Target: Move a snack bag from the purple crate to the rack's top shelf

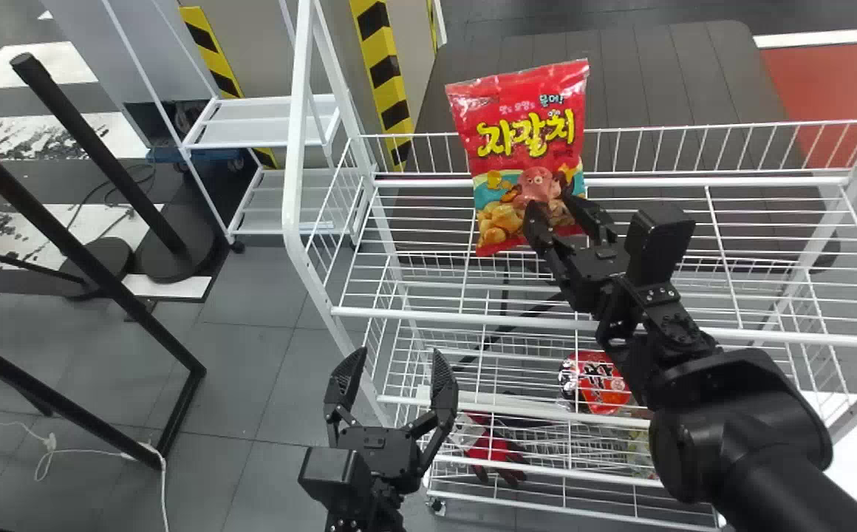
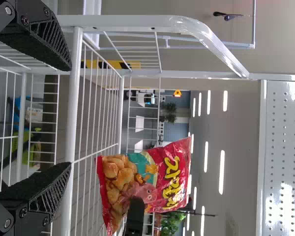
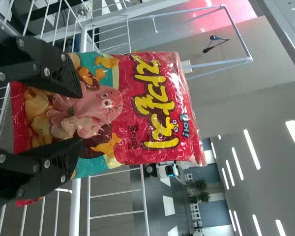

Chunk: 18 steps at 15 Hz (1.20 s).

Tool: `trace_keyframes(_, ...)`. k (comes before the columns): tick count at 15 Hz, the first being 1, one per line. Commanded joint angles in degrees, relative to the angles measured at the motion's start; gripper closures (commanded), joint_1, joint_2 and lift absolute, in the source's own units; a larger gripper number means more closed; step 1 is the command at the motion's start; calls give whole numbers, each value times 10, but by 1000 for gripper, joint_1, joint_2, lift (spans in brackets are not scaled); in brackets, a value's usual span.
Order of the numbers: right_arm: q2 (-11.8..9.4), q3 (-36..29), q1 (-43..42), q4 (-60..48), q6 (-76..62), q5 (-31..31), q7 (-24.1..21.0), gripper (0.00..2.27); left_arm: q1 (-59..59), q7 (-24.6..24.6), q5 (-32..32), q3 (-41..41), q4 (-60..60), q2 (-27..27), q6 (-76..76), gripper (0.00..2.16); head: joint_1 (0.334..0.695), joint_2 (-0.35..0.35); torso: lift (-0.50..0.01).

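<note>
Probably light, soft and slippery, the snack bag (image 1: 524, 133) is upright at the top shelf (image 1: 428, 318), its lower part clamped by the right tool (image 1: 552, 207), where 1 gentle pinch should not crush the snacks.

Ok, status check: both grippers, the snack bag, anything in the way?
Left gripper open, empty. Right gripper holding snack bag, slightly tilted, over top shelf. Possible snag: rear rail behind the bag.
</note>
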Motion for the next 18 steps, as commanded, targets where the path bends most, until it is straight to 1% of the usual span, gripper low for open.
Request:
trace_keyframes(1, 1, 0, 3, 0, -9, 4, -4, 100, -1, 0, 0, -1, 2, -1, 0, 137, 695, 219, 0)
trace_keyframes(3, 1, 6, 9, -3, -27, 9, -4, 100, -1, 0, 0, 0, 3, 0, 0, 137, 695, 217, 0)
trace_keyframes(6, 1, 18, 47, -47, -69, 50, -21, 107, -1, 0, 8, 3, 2, 2, 0, 137, 695, 226, 0)
trace_keyframes(9, 1, 18, 120, -183, -46, 99, -31, 107, 4, -3, 18, 14, 1, 3, -11, 137, 695, 258, 0)
trace_keyframes(10, 1, 23, 140, -247, -13, 101, -50, 107, 7, -6, 21, 18, -3, 3, -12, 137, 695, 273, 0)
trace_keyframes(11, 1, 29, 158, -301, 10, 100, -59, 103, 11, -11, 23, 19, -5, 4, -16, 137, 695, 302, 0)
trace_keyframes(13, 1, 28, 201, -403, 45, 104, -70, 103, 18, -20, 28, 25, -16, 3, -18, 144, 695, 327, 0)
trace_keyframes(14, -4, 26, 221, -444, 56, 105, -72, 103, 23, -20, 28, 23, -26, 3, -18, 147, 695, 337, 0)
trace_keyframes(15, -35, 19, 245, -484, 68, 108, -76, 103, 30, -20, 28, 21, -41, 3, -16, 147, 695, 346, 0)
trace_keyframes(16, -62, 1, 270, -523, 84, 112, -77, 103, 38, -19, 28, 20, -58, 3, -16, 147, 695, 350, 0)
trace_keyframes(17, -84, -10, 293, -555, 103, 119, -81, 103, 46, -20, 28, 18, -76, 3, -12, 147, 695, 340, 0)
trace_keyframes(18, -113, -24, 321, -585, 107, 124, -85, 103, 56, -20, 27, 18, -95, 4, -5, 147, 695, 324, 0)
